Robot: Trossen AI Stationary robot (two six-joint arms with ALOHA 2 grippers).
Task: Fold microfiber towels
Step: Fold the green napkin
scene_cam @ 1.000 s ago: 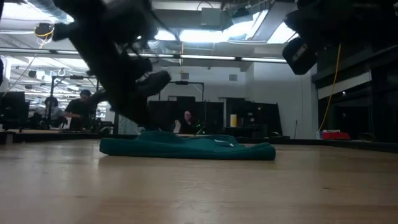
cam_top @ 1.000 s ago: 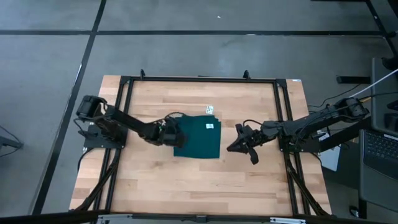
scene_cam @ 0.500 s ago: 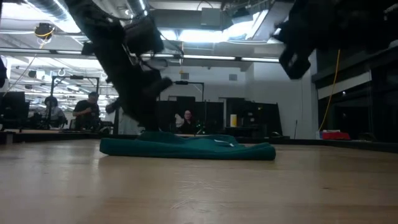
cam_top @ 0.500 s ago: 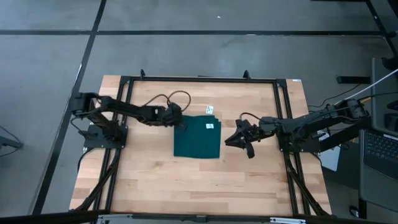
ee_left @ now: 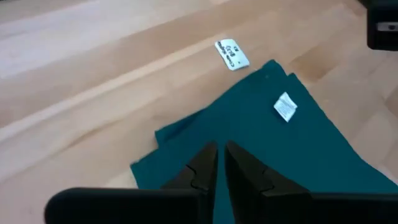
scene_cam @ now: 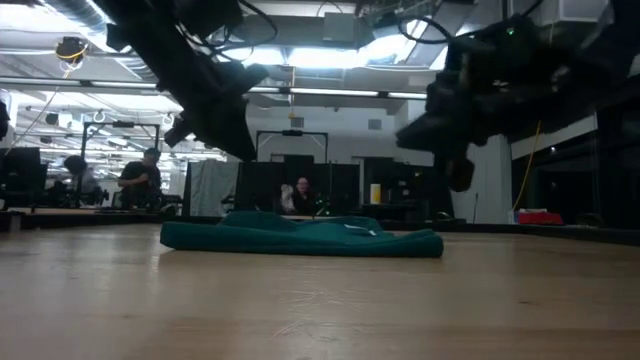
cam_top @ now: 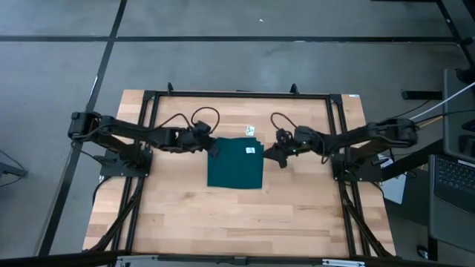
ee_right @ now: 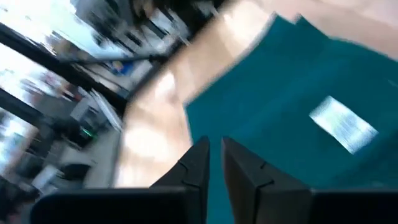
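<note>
The dark teal towel (cam_top: 234, 165) lies folded in a rectangle on the wooden table, with its small white tag (cam_top: 251, 150) facing up near its far right corner. It also shows in the low view (scene_cam: 300, 238). My left gripper (cam_top: 212, 145) is shut and hovers over the towel's far left corner. In its wrist view (ee_left: 220, 163) it looks down on the towel (ee_left: 280, 155). My right gripper (cam_top: 270, 156) is shut and hovers just off the towel's right edge. In the low view both grippers are above the cloth and clear of it.
A loose white label (cam_top: 250, 130) lies on the table just beyond the towel's far edge, and it also shows in the left wrist view (ee_left: 231, 55). A black frame (cam_top: 237, 95) runs around the table. People sit in the room behind the table (scene_cam: 140, 175).
My left gripper has risen off the towel's left edge and gone toward the far edge, now standing over the far left corner. My right gripper has gone toward the table's left and far edge, up to the towel's right edge. The towel has stayed flat.
</note>
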